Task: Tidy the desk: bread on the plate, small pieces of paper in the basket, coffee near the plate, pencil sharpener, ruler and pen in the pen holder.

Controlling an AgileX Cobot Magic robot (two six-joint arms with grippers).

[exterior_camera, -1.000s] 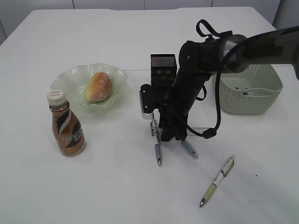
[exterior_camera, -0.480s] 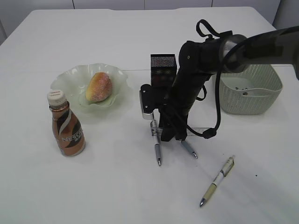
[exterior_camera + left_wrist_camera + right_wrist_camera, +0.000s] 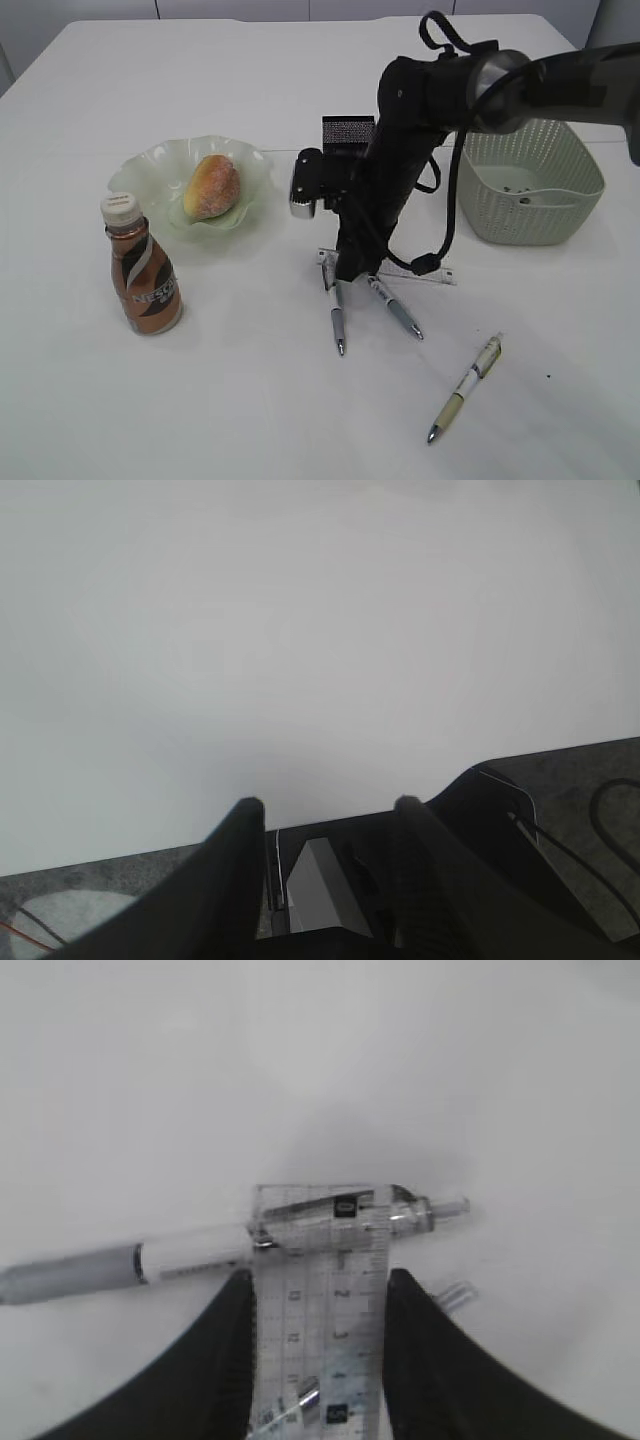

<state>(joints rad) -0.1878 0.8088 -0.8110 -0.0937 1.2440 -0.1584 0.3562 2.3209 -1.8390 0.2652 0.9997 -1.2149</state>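
The right gripper (image 3: 312, 1290) stands with its black fingers (image 3: 228, 1360) parted on either side of the transparent plastic ruler (image 3: 320, 1310); it is gripping the ruler. A grey-and-white pen (image 3: 200, 1250) lies across the ruler's far end. A second, similar pen (image 3: 395, 309) lies beside the ruler, and a beige-and-white pen (image 3: 464, 387) lies further off. The black mesh pen holder (image 3: 346, 133) stands behind the ruler. The left gripper (image 3: 322, 815) hangs open, holding nothing, over the white table (image 3: 300, 630).
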